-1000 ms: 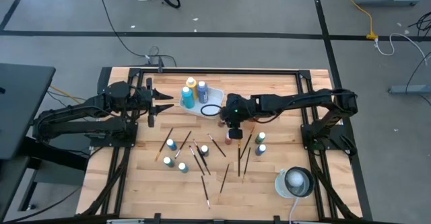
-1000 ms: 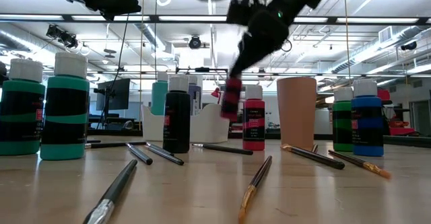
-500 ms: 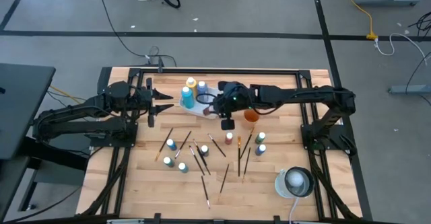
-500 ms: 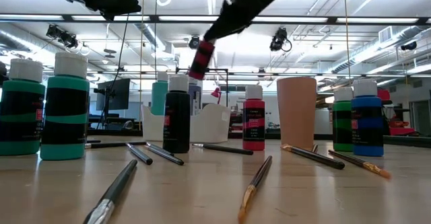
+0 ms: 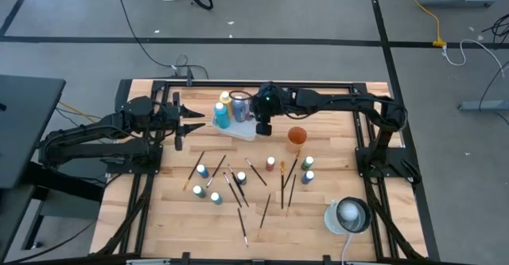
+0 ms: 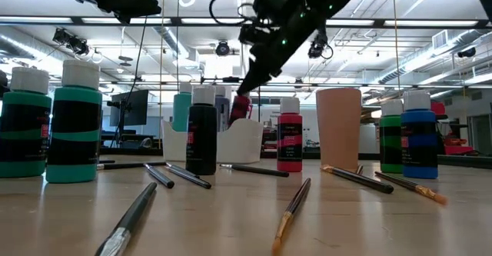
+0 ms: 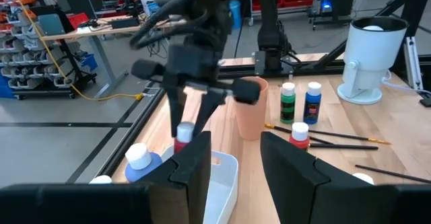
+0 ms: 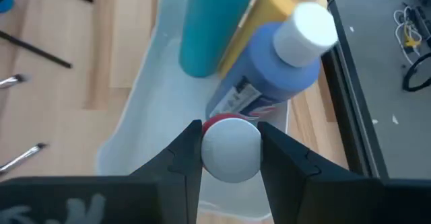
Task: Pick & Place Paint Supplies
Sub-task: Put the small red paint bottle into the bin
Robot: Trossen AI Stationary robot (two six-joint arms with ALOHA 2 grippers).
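The right gripper (image 5: 263, 126) is clenched on a dark red paint bottle (image 6: 240, 108), its two fingers (image 8: 180, 158) pressed against the white cap, and it holds the bottle tilted over the white tray (image 5: 245, 130) near the far edge of the bench (image 5: 334, 189). In the right wrist view the cap sits above the tray's open end; the other end is filled by a teal bottle (image 8: 214, 25), a yellow bottle (image 8: 273, 12) and a blue bottle (image 8: 269, 59) leaning together. The low view shows the red bottle's base at about the height of the tray's rim.

The left gripper (image 5: 196, 122) hangs beside the tray toward the bench's left edge, fingers (image 7: 192, 163) parted and holding nothing.

An orange-brown cup (image 5: 297, 135) stands just right of the tray. Toward the near edge the middle of the bench is crowded: loose paintbrushes (image 5: 242, 195) lie at many angles among standing bottles, including a red bottle (image 5: 270, 163) and a green and blue pair (image 5: 307, 169). A white lamp-like object (image 5: 350, 214) stands at the near right corner.
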